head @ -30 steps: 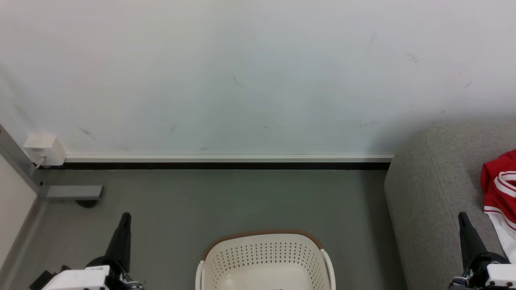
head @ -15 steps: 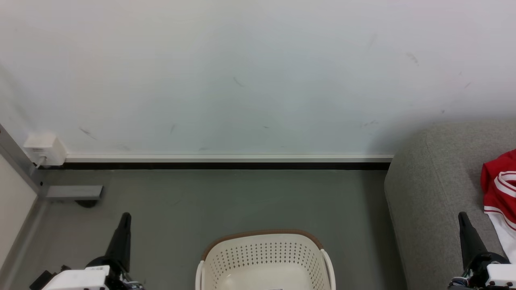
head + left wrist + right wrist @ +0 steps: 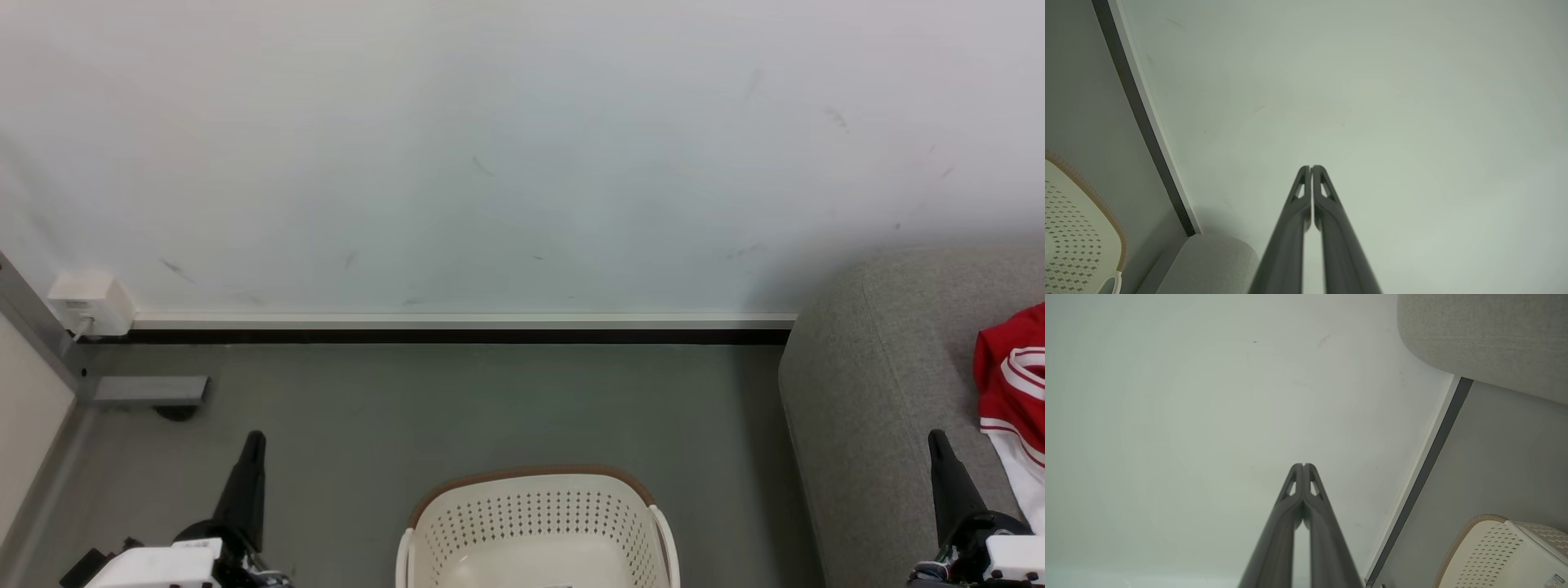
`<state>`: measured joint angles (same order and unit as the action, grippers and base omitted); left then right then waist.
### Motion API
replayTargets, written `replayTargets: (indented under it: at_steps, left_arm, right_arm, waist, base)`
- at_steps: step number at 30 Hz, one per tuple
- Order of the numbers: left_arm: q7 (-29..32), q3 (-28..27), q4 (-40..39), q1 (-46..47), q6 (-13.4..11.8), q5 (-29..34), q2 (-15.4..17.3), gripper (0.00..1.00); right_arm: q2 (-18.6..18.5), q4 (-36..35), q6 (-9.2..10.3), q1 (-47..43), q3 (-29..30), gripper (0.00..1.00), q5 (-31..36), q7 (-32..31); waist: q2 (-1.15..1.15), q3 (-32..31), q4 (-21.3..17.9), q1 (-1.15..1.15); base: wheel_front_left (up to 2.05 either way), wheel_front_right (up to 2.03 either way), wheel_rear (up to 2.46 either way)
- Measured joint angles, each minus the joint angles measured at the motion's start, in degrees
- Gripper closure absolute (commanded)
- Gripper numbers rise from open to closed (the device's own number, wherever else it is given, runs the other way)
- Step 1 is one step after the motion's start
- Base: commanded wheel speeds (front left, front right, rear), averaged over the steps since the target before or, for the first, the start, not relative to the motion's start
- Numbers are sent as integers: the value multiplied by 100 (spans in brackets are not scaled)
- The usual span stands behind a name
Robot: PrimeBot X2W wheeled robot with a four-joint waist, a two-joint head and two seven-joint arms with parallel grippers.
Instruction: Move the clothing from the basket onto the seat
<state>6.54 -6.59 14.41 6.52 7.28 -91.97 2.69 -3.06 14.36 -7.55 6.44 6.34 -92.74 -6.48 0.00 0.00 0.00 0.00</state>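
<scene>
Pale wall (image 3: 490, 147) marked with faint dark scuffs, edged at the bottom by a white skirting strip (image 3: 457, 320) over a black band (image 3: 441, 336). Below, grey floor (image 3: 457, 408). At far left, white plug box (image 3: 90, 300) with cable, beside a slanted grey metal post (image 3: 33, 322); flat grey foot (image 3: 151, 390) on the floor nearby.

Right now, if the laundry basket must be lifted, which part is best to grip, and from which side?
Probably the white loop handles. The left handle and right handle of the laundry basket stand off its perforated walls, so open jaws could close around each. Come from outside and above on each side, since the basket stands upright on the floor.
</scene>
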Motion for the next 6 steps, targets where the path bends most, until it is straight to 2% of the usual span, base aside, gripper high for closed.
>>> replayTargets:
  at_steps: [6]
  left_arm:
    - [0, 0, 0, 0, 0, 0, 0, 100]
  right_arm:
    - [0, 0, 0, 1, 1, 100, 1, -1]
  waist:
    - [0, 0, 0, 0]
  base:
    - [0, 0, 0]
